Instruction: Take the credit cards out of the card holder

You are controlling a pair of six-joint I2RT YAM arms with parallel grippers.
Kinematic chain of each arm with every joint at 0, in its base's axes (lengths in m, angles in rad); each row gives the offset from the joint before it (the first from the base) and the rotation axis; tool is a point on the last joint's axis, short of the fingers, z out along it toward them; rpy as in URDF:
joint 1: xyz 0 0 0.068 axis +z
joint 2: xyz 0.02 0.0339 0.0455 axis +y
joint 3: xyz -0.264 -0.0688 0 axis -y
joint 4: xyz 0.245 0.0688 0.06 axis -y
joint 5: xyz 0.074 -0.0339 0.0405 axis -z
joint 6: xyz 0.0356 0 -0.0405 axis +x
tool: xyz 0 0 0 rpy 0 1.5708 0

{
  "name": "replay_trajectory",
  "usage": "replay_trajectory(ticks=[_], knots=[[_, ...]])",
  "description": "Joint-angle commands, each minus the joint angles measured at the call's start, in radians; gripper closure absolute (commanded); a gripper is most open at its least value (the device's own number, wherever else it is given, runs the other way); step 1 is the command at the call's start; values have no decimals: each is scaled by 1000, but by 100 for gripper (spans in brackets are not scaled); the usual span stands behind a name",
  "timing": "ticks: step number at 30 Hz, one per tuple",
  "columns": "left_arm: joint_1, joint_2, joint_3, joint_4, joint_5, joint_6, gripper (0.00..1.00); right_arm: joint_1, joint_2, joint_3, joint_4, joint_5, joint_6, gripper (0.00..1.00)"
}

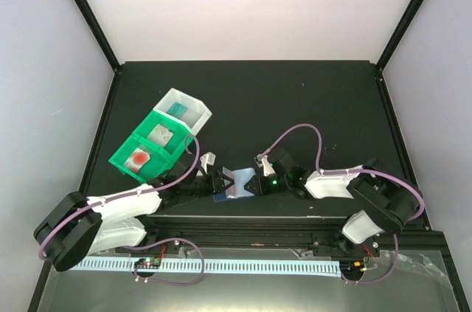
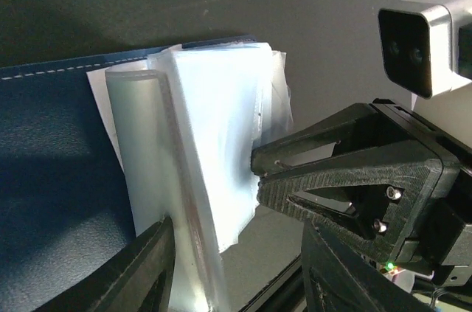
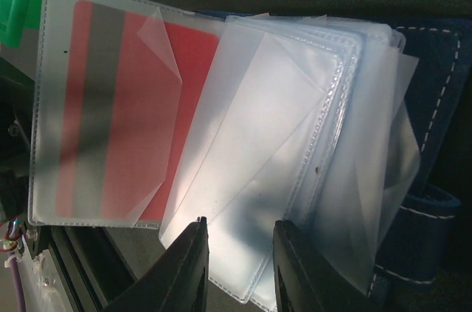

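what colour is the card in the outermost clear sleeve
The card is red-orange with a greyish stripe along it; the right wrist view shows it best.

The card holder [image 2: 51, 179] has a navy cover that looks like matt leather or an imitation, with pale stitching. Its clear sleeves [image 3: 280, 120] are thin plastic, glossy and a little cloudy. The red card [image 3: 110, 105] inside one is smooth plastic. The fingers [image 2: 354, 179] of the right tool [image 3: 240, 225] are black matt plastic, finely ridged. The desk [image 1: 295, 105] is matt black.
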Motion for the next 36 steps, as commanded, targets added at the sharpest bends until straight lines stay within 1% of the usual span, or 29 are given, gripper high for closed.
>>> replay_trajectory(ticks=[1, 7, 13, 15, 16, 18, 23, 25, 28, 31, 36], knots=[[-16, 23, 38, 61, 24, -11, 52, 9, 7, -19, -17, 4, 11, 72], [-25, 38, 41, 87, 26, -11, 57, 9, -60, -40, 8, 9, 17, 72], [-42, 55, 62, 90, 26, -7, 58, 9, -140, -68, 59, -1, 14, 64], [-44, 64, 64, 96, 25, -8, 63, 9, -146, -68, 68, -7, 19, 63], [-46, 70, 64, 102, 25, -8, 68, 9, -147, -68, 71, -7, 22, 63], [-46, 86, 67, 107, 27, -10, 73, 9, -148, -68, 83, -15, 30, 63], [-48, 112, 69, 109, 24, -10, 78, 8, -136, -66, 106, -33, 37, 63], [-47, 115, 72, 90, 10, -6, 79, 9, -130, -66, 120, -43, 46, 63], [-47, 114, 80, 42, -18, 8, 79, 9, -122, -58, 109, -35, 51, 66], [-47, 102, 88, -22, -50, 21, 80, 8, -127, -56, 97, -29, 53, 69], [-47, 48, 103, -163, -127, 42, 80, 10, -143, -45, 51, -5, 47, 69]])
